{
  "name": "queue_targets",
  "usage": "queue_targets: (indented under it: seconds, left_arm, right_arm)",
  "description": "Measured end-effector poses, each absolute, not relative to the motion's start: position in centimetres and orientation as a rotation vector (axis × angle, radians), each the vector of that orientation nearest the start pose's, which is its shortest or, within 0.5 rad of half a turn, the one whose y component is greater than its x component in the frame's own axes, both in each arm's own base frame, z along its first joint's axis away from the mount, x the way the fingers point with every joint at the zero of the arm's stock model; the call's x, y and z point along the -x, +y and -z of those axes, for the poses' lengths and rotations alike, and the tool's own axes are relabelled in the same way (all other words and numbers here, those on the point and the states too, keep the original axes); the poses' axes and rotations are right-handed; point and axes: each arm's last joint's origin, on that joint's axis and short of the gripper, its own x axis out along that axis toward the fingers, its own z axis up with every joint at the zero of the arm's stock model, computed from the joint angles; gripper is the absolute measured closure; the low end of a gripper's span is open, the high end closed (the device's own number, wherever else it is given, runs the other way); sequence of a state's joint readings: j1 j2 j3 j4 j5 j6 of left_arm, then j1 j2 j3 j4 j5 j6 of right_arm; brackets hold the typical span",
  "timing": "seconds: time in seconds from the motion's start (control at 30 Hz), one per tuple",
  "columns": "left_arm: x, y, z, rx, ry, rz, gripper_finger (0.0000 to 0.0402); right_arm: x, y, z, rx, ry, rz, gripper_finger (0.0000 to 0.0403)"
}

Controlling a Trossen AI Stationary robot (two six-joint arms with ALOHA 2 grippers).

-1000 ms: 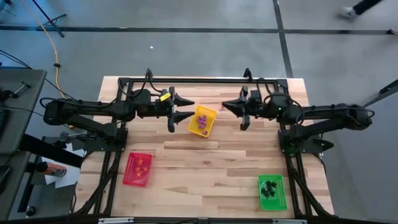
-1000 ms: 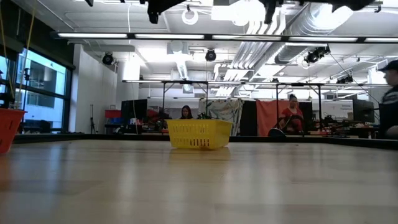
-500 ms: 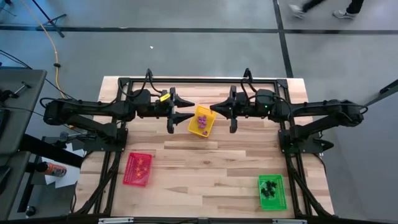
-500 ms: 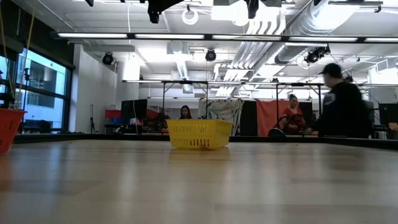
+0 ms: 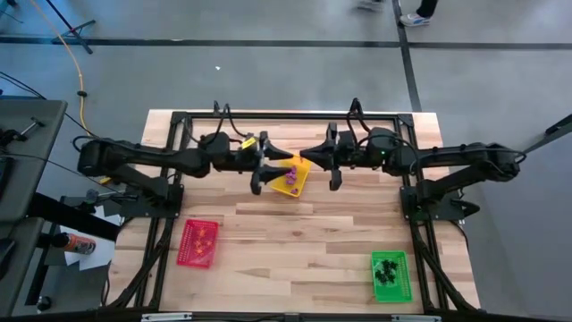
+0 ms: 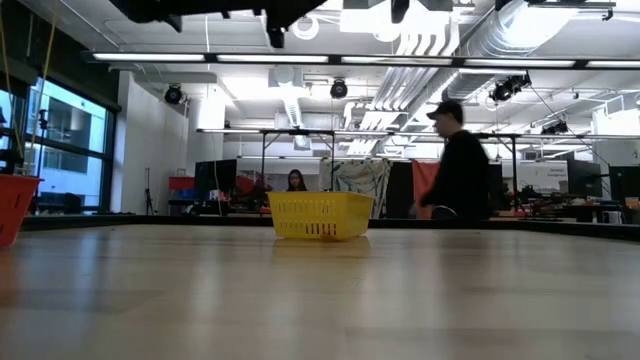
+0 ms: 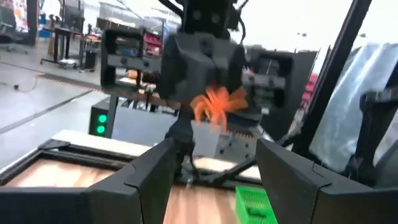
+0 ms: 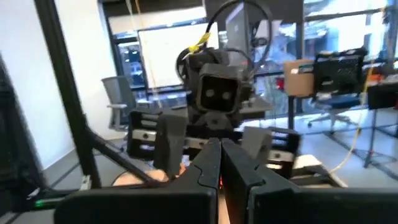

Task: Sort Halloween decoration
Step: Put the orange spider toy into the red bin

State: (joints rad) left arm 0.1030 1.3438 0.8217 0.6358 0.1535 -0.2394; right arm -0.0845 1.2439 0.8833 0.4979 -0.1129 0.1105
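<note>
My right gripper [image 5: 305,154] points level toward the table's left, high above the far right corner of the yellow tray [image 5: 301,182], and is shut on a small orange spider-like decoration [image 7: 217,103]. Purple decorations [image 5: 291,176] lie in that tray. My left gripper [image 5: 281,164] hangs open over the tray's left side and faces the right gripper; nothing is between its fingers [image 7: 149,180]. In the low view the yellow tray [image 6: 320,215] stands on the table at mid distance, and both arms only cut the top edge. My right gripper pinches the orange decoration [image 7: 217,103] between its two shut fingertips. The fingers come level from the table's right side. The decoration's thin legs stick out on either side of the fingers, and it is lifted clear, high above the table.
A red tray [image 5: 198,242] with orange pieces lies near left, a green tray [image 5: 391,275] with black pieces near right. A black frame [image 5: 295,115] runs along the far edge. Bare wood lies between the trays. A person [image 6: 458,165] walks in the room beyond.
My right gripper has moved toward the table's left, up to the yellow tray's far right corner, staying shut. My left gripper has then moved toward the table's right, over the tray's left side, staying open. A person has walked leftward across the room behind.
</note>
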Motion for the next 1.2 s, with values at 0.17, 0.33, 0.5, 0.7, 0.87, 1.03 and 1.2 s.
queue_targets:
  seconds: [0.17,0.33,0.5,0.7,0.87,1.03,1.2]
  left_arm:
    - [-31.0,2.7,-29.7,0.274,-0.149,0.122,0.0190]
    - [-32.4,2.8,-29.9,0.274,-0.150,0.136,0.0190]
    - [-33.3,2.8,-30.4,0.271,-0.159,0.155,0.0190]
    - [-33.3,2.6,-30.7,0.262,-0.155,0.233,0.0191]
    - [-33.3,2.8,-30.6,0.264,-0.148,0.223,0.0226]
    - [-33.2,3.6,-30.6,0.262,-0.151,0.200,0.0326]
    - [-33.1,4.3,-30.6,0.268,-0.145,0.197,0.0390]
  right_arm:
    - [-28.2,-1.9,-33.4,-0.118,-0.126,-0.058,0.0403]
    - [-28.4,-1.9,-33.5,-0.115,-0.150,-0.087,0.0403]
    - [-28.6,-1.8,-33.3,-0.113,-0.144,-0.107,0.0403]
    - [-28.6,-1.8,-33.4,-0.110,-0.149,-0.107,0.0403]
    - [-28.6,-1.8,-33.3,-0.111,-0.146,-0.107,0.0403]
    - [-28.6,-1.9,-33.3,-0.111,-0.146,-0.103,0.0403]
    - [-28.6,-1.9,-33.3,-0.111,-0.146,-0.093,0.0403]
